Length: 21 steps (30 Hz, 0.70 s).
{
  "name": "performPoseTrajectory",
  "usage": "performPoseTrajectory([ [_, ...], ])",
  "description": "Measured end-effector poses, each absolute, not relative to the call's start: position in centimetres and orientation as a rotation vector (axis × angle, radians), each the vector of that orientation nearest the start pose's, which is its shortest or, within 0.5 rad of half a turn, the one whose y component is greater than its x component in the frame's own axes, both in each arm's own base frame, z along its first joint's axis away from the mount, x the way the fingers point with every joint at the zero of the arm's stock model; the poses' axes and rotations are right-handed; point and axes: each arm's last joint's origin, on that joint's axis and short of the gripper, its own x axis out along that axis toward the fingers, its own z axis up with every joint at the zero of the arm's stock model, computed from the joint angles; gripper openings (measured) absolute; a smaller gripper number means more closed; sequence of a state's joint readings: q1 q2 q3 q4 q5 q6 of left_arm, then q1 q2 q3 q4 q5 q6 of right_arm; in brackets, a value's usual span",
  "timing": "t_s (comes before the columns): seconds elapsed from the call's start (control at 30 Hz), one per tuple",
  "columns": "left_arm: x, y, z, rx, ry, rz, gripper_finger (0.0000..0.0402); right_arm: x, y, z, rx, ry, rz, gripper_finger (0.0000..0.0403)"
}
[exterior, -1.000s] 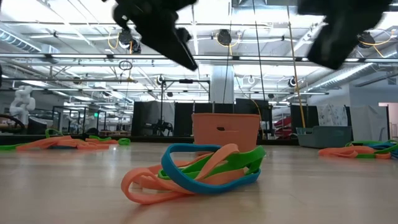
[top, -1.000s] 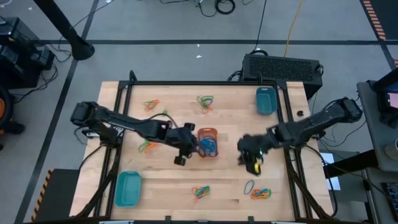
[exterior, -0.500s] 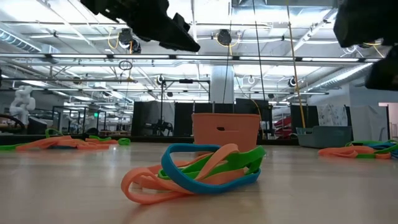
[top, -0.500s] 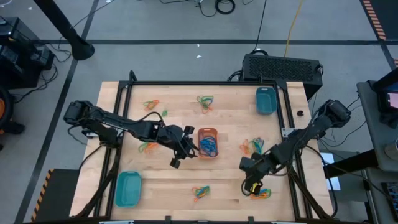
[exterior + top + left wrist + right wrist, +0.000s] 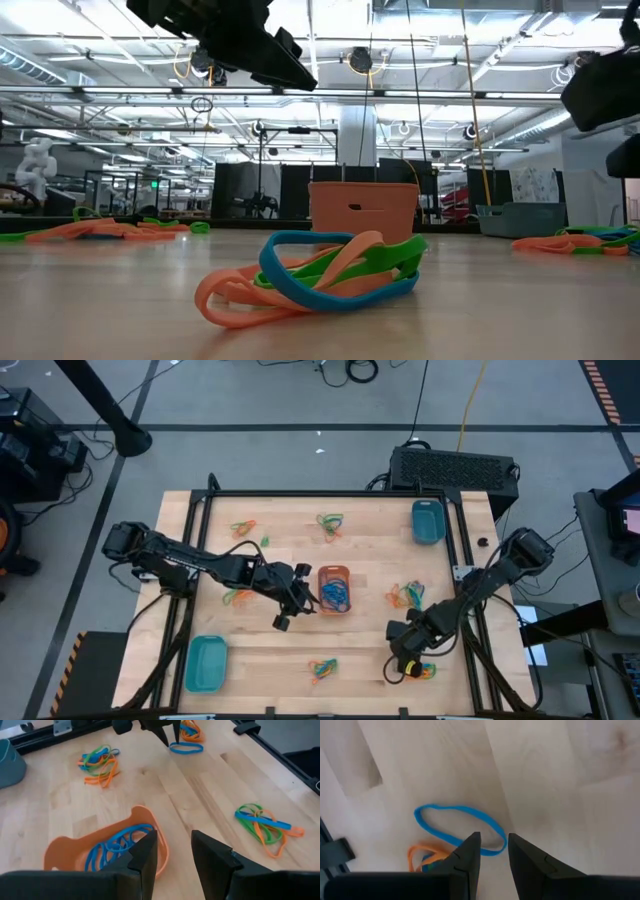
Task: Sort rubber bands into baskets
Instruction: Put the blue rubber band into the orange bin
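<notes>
Right hand (image 5: 404, 660) is down low over the near right part of the worktop (image 5: 370, 650), fingers parted by a narrow gap and empty, tips poised right over a lone blue rubber band (image 5: 460, 827) lying flat on the wood, with an orange-and-blue tangle (image 5: 427, 856) just beside it. My read: a blue one is about to be picked.

Left hand (image 5: 290, 610) hovers just beside the orange basket (image 5: 334, 588) at mid-worktop, fingers a little apart and nothing between them. That basket already holds a heap of blue bands (image 5: 116, 851), so some sorting is done, though blue in orange looks like an odd pairing.

Plenty left, I'd judge. Mixed clusters lie loose all around: one at the far left (image 5: 243, 528), one at far centre (image 5: 329, 523), one near the left arm (image 5: 237, 596), one right of the orange basket (image 5: 405, 595), one at the near edge (image 5: 322, 670), and the bunch by the right hand (image 5: 422, 671). The teal basket at the near left corner (image 5: 207, 662) and the teal basket at the far right (image 5: 427, 521) both appear to be empty from above. So early going: one basket started, two untouched, most bands out on the wood
</notes>
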State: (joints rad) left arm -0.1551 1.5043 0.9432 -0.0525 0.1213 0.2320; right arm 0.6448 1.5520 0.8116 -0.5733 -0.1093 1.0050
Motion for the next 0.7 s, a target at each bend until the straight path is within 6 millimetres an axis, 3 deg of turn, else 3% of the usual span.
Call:
performPoseTrajectory([
  [0.2, 31.6, -5.7, 23.2, 0.221, 0.584, -0.345, 0.0128, 19.9, 16.4, 15.1, 0.395, 1.451, -0.098, 0.0091],
  [0.5, 31.4, -6.3, 23.1, 0.202, 0.591, -0.357, 0.0128, 20.4, 17.2, 13.4, 0.415, 1.508, -0.058, 0.0089],
  [0.6, 31.4, -6.3, 23.1, 0.201, 0.595, -0.356, 0.0128, 20.5, 17.1, 13.0, 0.413, 1.538, -0.064, 0.0071],
  [0.7, 31.4, -6.3, 23.1, 0.201, 0.594, -0.355, 0.0128, 20.7, 16.8, 13.3, 0.405, 1.538, -0.025, 0.0024],
])
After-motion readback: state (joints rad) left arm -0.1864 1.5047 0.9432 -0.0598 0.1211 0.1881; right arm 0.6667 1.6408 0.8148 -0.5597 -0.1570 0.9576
